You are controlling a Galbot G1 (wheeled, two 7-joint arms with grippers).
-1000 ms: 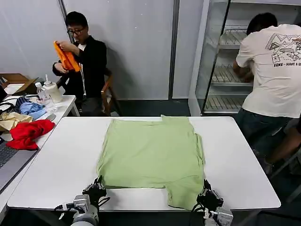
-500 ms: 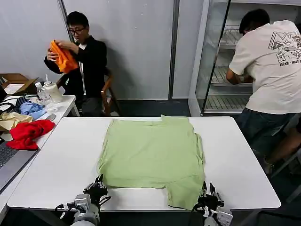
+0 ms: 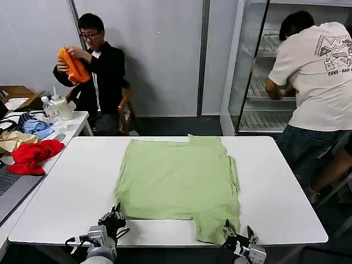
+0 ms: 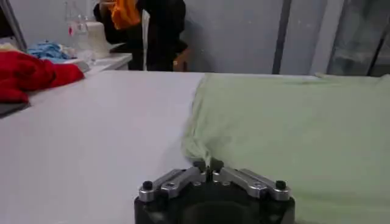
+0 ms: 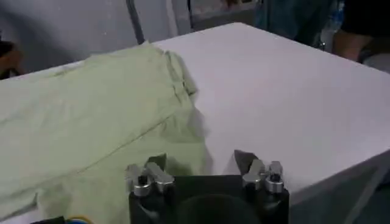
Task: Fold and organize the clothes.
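Observation:
The clothes, a pale light-green shirt (image 3: 176, 179), lie spread flat with the plain face up on the white table (image 3: 275, 181). One sleeve hangs toward the near right edge. My left gripper (image 3: 114, 215) is at the shirt's near left corner. In the left wrist view the left gripper (image 4: 207, 163) is shut, with the bunched corner of the shirt (image 4: 292, 122) pinched between its tips. My right gripper (image 3: 237, 234) is at the near right sleeve. In the right wrist view the right gripper (image 5: 200, 159) stands open, one finger over the edge of the shirt (image 5: 91, 109), the other over bare table.
A side table at the left holds a red garment (image 3: 30, 155), blue and cream garments, a bottle (image 3: 50, 111) and a laptop (image 3: 8, 184). A seated person behind it handles an orange garment (image 3: 74, 66). Another person stands at an open fridge at the right.
My right gripper has slid a little left and nearer along the sleeve, and its fingers now stand wider apart. The left gripper has hardly moved.

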